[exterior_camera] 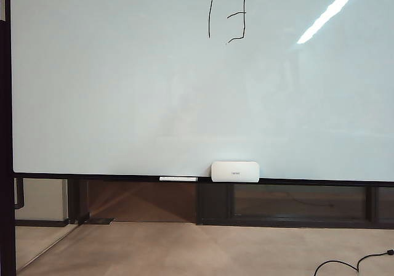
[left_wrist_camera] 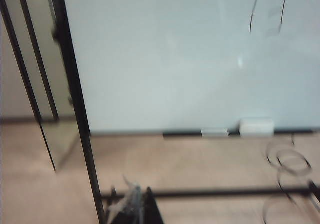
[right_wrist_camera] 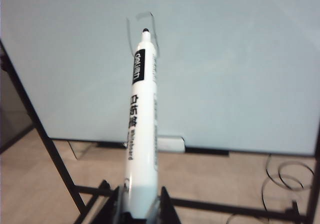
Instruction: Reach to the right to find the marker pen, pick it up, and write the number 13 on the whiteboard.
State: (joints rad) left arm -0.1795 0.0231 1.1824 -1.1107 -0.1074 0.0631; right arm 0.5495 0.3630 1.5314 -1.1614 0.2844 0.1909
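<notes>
Whiteboard ledge and the floor below

The dark ledge along the whiteboard's lower edge carries a long thin white stick lying flat and, just beside it, a white rounded box. A black cable curls on the tan floor.

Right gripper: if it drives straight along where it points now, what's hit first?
Likely the whiteboard. The right gripper holds the marker pen, tip aimed at the board near the number 13; the gap is unclear.

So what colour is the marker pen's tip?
Black, on the slim white marker pen; clearest in the right wrist view.
</notes>
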